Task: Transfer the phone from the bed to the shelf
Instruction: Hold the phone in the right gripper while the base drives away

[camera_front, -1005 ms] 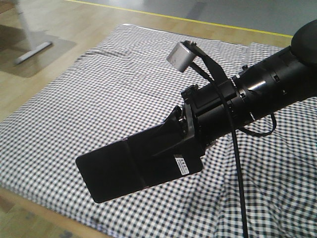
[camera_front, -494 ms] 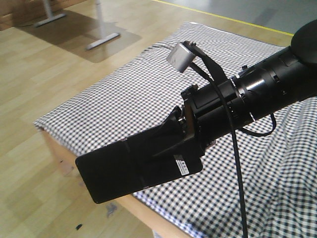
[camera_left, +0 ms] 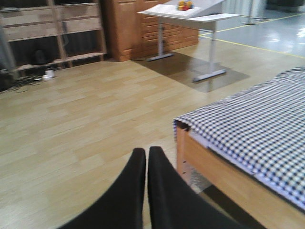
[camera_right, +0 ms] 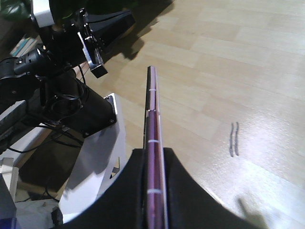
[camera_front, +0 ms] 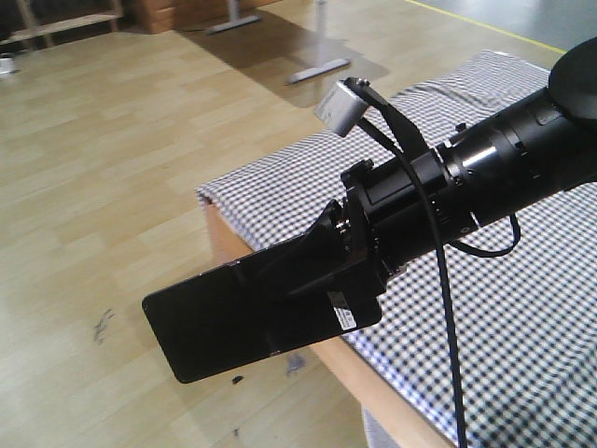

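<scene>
My right gripper (camera_front: pixel 322 266) is shut on the phone (camera_front: pixel 233 317), a thin black glossy slab with a white sticker near the gripped end. It hangs in the air over the wooden floor, just off the corner of the bed (camera_front: pixel 522 308). In the right wrist view the phone (camera_right: pixel 152 114) shows edge-on with a pinkish rim, clamped by my right gripper (camera_right: pixel 155 155). My left gripper (camera_left: pixel 146 153) is shut and holds nothing, low above the floor beside the bed (camera_left: pixel 257 114). The shelf (camera_left: pixel 52 24) stands far across the floor at the back left.
A white desk on metal legs (camera_left: pixel 190 12) and a brown cabinet (camera_left: pixel 138 24) stand at the back. Cables and a small white object (camera_left: pixel 45 74) lie below the shelf. My left arm (camera_right: pixel 62 52) and the white base (camera_right: pixel 90 162) are left of the phone.
The whole view has swung left: the bed has slid to the right and bare floor now lies under the phone. The right gripper's hold on the phone looks unchanged.
</scene>
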Tool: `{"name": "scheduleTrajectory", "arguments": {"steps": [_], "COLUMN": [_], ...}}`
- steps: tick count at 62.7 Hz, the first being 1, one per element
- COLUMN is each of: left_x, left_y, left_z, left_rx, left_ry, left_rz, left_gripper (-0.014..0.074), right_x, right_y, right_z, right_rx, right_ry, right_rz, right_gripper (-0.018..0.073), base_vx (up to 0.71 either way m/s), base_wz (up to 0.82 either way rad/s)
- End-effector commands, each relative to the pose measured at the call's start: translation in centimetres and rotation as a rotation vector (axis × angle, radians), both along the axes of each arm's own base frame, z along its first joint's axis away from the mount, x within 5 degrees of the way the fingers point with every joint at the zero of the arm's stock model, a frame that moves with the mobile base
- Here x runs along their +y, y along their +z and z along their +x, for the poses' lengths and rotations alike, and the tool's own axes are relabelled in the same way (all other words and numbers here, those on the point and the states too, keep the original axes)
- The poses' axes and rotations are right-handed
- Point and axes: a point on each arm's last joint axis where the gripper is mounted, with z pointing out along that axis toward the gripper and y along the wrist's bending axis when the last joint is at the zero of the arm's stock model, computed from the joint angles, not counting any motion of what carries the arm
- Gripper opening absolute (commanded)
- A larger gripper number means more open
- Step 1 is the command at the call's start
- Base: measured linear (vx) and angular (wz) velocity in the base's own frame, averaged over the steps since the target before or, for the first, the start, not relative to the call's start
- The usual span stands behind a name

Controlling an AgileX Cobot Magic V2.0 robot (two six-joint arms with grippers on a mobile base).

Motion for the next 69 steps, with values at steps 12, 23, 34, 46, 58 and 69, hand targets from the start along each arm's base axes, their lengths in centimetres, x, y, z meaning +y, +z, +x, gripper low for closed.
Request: {"name": "scheduleTrajectory", "arguments": {"steps": [12, 23, 34, 46, 58, 69], "left_x": [0.02, 0.02, 0.02, 0.02, 0.02, 0.02], "left_y": [0.44, 0.44, 0.44, 0.44, 0.44, 0.44], "left_z": [0.02, 0.02, 0.02, 0.02, 0.02, 0.02], "left_rx": [-0.071, -0.071, -0.071, -0.071, -0.071, -0.071], "left_ry": [0.003, 0.003, 0.003, 0.003, 0.003, 0.003], "left_rz": [-0.005, -0.005, -0.005, -0.005, -0.005, -0.005], "left_gripper": [0.0001, 0.0001, 0.0001, 0.0001, 0.0001, 0.0001], "right_x": [-0.09, -0.09, -0.09, -0.09, -0.09, -0.09], "right_y": [2.17, 2.17, 2.17, 2.17, 2.17, 2.17], "right_z": [-1.38, -1.38, -1.38, -1.38, -1.38, -1.38], "right_rx": [0.007, 0.007, 0.007, 0.007, 0.007, 0.007], "right_ry": [0.047, 0.047, 0.047, 0.047, 0.047, 0.047], "right_rz": [0.085, 0.085, 0.085, 0.085, 0.085, 0.085], "right_gripper": [-0.0002, -0.0002, -0.0002, -0.0002, -0.0002, -0.0002], "base_vx": [-0.15, -0.15, -0.15, -0.14, -0.12, -0.10], "base_wz": [0.57, 0.58, 0.57, 0.55, 0.48, 0.37]}}
